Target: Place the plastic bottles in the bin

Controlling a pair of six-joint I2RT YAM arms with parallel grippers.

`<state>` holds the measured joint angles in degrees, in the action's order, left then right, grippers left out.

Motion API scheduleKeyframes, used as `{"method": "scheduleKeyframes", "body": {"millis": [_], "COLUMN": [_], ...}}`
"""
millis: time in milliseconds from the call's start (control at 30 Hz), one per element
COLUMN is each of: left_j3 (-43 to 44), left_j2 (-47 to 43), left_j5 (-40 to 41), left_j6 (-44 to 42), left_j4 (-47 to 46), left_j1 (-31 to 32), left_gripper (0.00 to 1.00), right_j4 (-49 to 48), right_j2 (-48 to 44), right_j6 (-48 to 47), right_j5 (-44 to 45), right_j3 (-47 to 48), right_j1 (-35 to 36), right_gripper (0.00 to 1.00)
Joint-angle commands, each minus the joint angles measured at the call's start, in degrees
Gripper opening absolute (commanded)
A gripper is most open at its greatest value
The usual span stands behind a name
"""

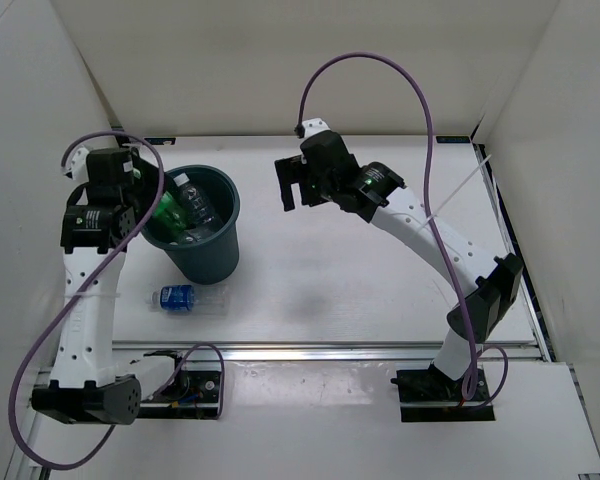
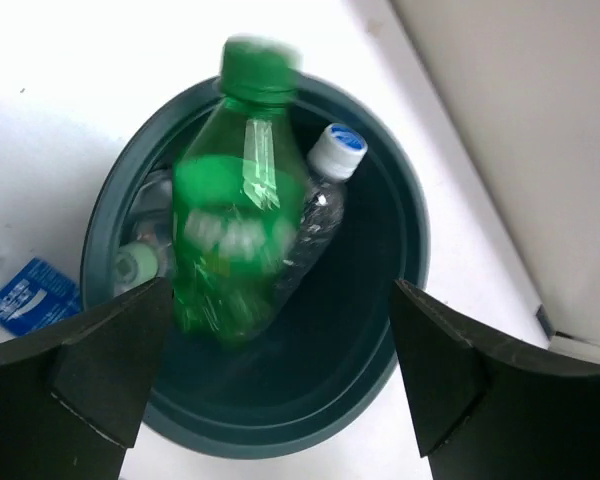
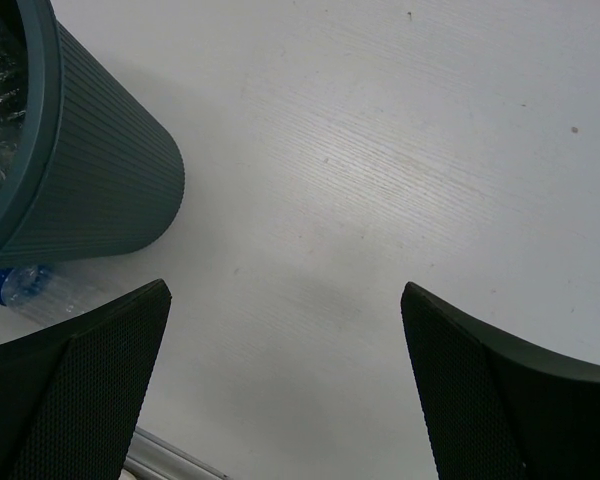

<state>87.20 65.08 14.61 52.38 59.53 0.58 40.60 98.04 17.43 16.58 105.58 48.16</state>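
The dark teal bin (image 1: 212, 262) stands at the table's left. In the left wrist view a bright green bottle (image 2: 235, 220), blurred and apart from both fingers, hangs over the bin's (image 2: 412, 230) opening. My left gripper (image 2: 280, 370) is open right above the bin, nothing between its fingers. Inside lie a clear bottle with a white cap (image 2: 325, 190) and another clear one (image 2: 140, 262). A blue-labelled bottle (image 1: 180, 296) lies on the table in front of the bin. My right gripper (image 1: 292, 185) hovers open and empty right of the bin.
White walls close in the table on the left, back and right. A metal rail (image 1: 330, 352) runs along the near edge by the arm bases. In the right wrist view the bin's ribbed wall (image 3: 100, 170) is at the upper left, the blue-labelled bottle (image 3: 15, 283) beneath it.
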Motion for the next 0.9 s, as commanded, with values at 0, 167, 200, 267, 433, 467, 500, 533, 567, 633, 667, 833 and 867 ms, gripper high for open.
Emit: {"method": "scheduleKeyframes", "body": {"millis": [0, 167, 200, 267, 433, 467, 500, 533, 567, 633, 667, 833, 867], "left_j3": [-0.36, -9.39, -13.68, -17.31, -30.58, -32.25, -35.66, -37.43, -39.37, -44.12, -45.35, -52.38, -53.61], "left_j2": [-3.28, -17.92, -19.97, -23.57, -31.13, -34.63, -36.06, -37.21, -38.96, -40.55, -41.17, -42.93, -43.45], "left_j5": [4.27, 13.94, 12.56, 5.39, -0.82, -0.81, -0.81, -2.20, -3.70, -7.13, -7.14, -9.50, -10.47], "left_j6": [-1.24, 5.17, 5.97, 11.32, 27.49, 28.73, 30.74, 34.68, 36.46, 39.45, 39.47, 42.10, 43.06], "left_j4": [0.48, 1.82, 1.82, 3.57, 6.31, 5.43, 5.42, 5.42, 5.42, 5.95, 5.26, 1.93, 0.86], "left_j1": [1.79, 0.66, 0.65, 0.65, 0.65, 0.65, 0.65, 0.65, 0.65, 0.65, 0.65, 0.65, 0.65], "left_gripper": [1.00, 1.00, 1.00, 1.00, 1.00, 1.00, 1.00, 1.00, 1.00, 1.00, 1.00, 1.00, 1.00], "right_j4": [0.80, 1.32, 1.32, 1.32, 1.32, 1.32, 1.32, 1.32, 1.32, 1.85, 1.85, 1.85, 1.85], "right_j2": [-2.85, -3.99, -4.00, -4.00, -4.00, -4.00, -4.00, -4.00, -4.00, -4.00, -4.52, -5.58, -6.19], "right_j6": [-0.47, 0.15, 0.15, 0.15, 0.15, 0.15, 0.15, 0.15, 0.15, 0.15, 0.15, 0.15, 0.15], "right_j5": [1.79, 0.56, 0.56, 0.56, -0.49, -0.49, -1.02, -1.02, -1.02, -1.02, -1.02, -3.56, -3.57], "right_j3": [-0.46, -3.18, -3.19, -3.80, -5.47, -5.47, -5.99, -6.00, -6.61, -6.62, -7.31, -10.30, -10.31], "right_j1": [-0.44, -1.67, -1.67, -2.19, -3.24, -3.25, -3.25, -3.77, -3.78, -4.30, -4.30, -5.88, -5.89], "right_gripper": [1.00, 1.00, 1.00, 1.00, 1.00, 1.00, 1.00, 1.00, 1.00, 1.00, 1.00, 1.00, 1.00]}}
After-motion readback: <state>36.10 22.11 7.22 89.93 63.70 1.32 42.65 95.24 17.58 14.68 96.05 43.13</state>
